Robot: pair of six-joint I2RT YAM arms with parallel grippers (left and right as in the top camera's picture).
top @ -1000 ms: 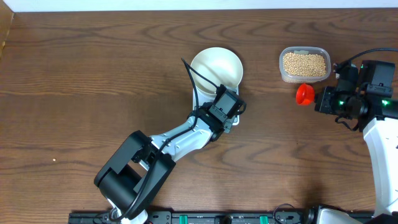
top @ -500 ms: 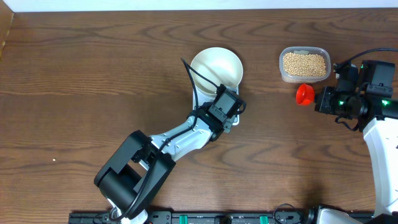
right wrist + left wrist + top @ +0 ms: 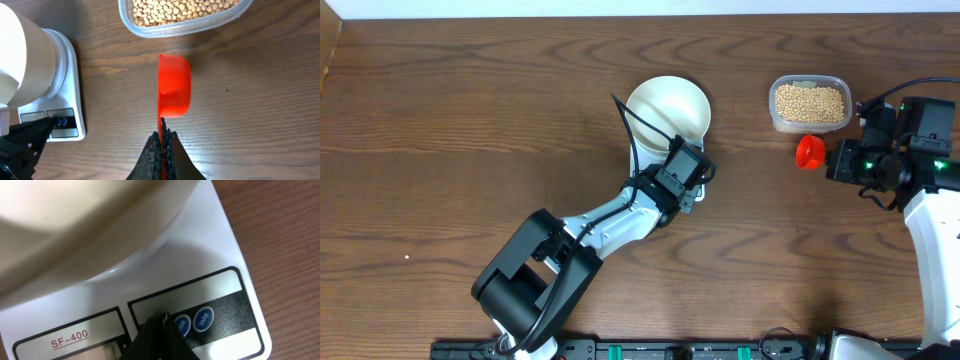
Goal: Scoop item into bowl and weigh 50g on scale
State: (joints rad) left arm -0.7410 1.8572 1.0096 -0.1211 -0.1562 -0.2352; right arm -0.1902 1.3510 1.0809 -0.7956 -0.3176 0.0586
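At centre of the worktop (image 3: pixel 470 120), the white bowl (image 3: pixel 667 108) stands on the scale (image 3: pixel 215 255). The left claw (image 3: pixel 162 325) is closed and holds nothing, its tip at the scale's front panel just left of the two buttons (image 3: pixel 203 318). At far right, the beans (image 3: pixel 175 10) lie in a clear tub (image 3: pixel 150 31). The right claw (image 3: pixel 162 137) is clamped on the handle of a red scoop (image 3: pixel 174 85), just near of the tub.

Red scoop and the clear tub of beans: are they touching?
Apart. The right wrist view shows a strip of bare wood between the red scoop and the near rim of the clear tub.
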